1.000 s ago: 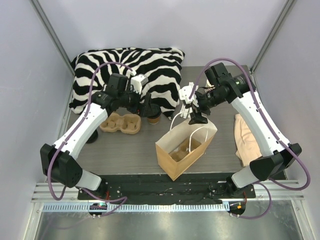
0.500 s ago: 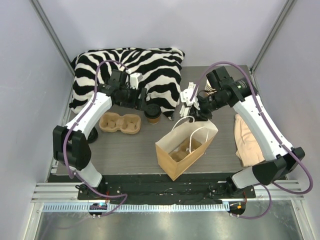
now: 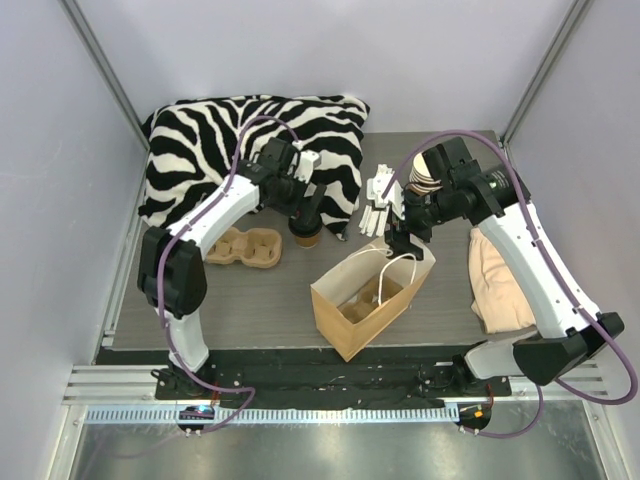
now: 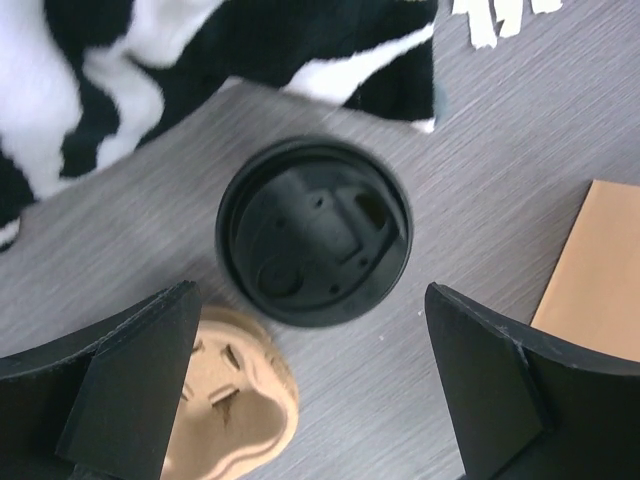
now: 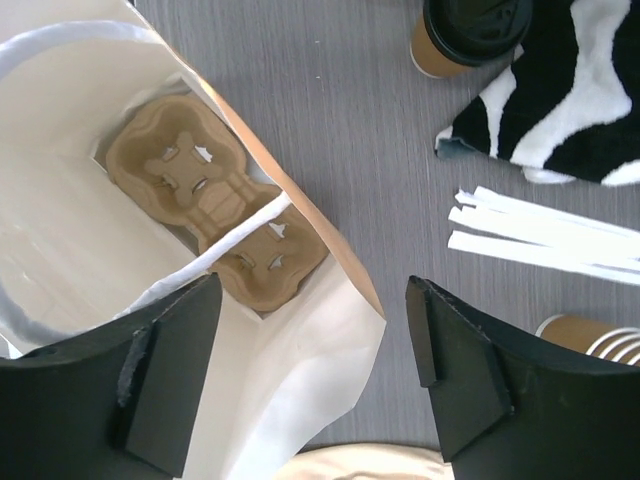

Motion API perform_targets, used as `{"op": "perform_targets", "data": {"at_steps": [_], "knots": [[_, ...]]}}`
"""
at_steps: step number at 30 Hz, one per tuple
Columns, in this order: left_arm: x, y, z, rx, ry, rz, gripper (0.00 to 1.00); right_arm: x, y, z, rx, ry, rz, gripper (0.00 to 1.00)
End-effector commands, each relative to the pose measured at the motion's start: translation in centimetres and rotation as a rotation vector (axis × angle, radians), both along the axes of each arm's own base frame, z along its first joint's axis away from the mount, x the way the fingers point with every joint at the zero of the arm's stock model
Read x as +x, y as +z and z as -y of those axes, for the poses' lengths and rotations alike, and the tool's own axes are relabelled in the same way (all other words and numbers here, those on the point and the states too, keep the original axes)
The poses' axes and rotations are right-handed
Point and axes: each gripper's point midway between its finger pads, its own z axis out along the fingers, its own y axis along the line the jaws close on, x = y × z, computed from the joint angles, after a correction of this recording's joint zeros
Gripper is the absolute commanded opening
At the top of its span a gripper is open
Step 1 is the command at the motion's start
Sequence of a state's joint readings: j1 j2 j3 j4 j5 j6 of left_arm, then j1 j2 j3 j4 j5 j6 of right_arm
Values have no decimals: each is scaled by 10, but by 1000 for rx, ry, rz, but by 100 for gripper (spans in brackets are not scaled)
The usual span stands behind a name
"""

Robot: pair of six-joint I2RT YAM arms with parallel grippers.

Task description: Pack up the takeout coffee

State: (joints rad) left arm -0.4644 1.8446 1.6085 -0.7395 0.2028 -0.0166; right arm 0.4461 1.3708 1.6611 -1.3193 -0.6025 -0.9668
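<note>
1. the coffee cup point(image 3: 306, 232) stands on the table point(image 3: 250, 300) beside the pillow point(image 3: 200, 140), below our left gripper point(image 4: 310, 345).
2. the jaws of the left gripper and the right gripper point(image 5: 315, 350) are released, empty.
3. we judge the cup light and soft-walled, so we are to hold it gently under the lid point(image 4: 313, 243).

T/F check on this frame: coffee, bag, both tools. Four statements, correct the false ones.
1. The takeout coffee is inside the paper bag. False: it stands on the table beside the zebra pillow.
2. The left tool is open above the coffee's lid. True.
3. A cup carrier lies in the bag. True.
4. The right tool is shut on a bag handle. False: it is open over the bag, gripping nothing.
</note>
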Motion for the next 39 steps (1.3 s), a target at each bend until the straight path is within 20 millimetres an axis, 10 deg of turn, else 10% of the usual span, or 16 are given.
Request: {"op": "perform_targets", "data": {"at_steps": [1, 39], "knots": [[7, 0, -1, 52, -3, 8, 100, 1, 16, 4, 33, -100, 32, 85], [11, -21, 20, 143, -84, 45, 79, 10, 23, 12, 11, -211, 29, 90]]}}
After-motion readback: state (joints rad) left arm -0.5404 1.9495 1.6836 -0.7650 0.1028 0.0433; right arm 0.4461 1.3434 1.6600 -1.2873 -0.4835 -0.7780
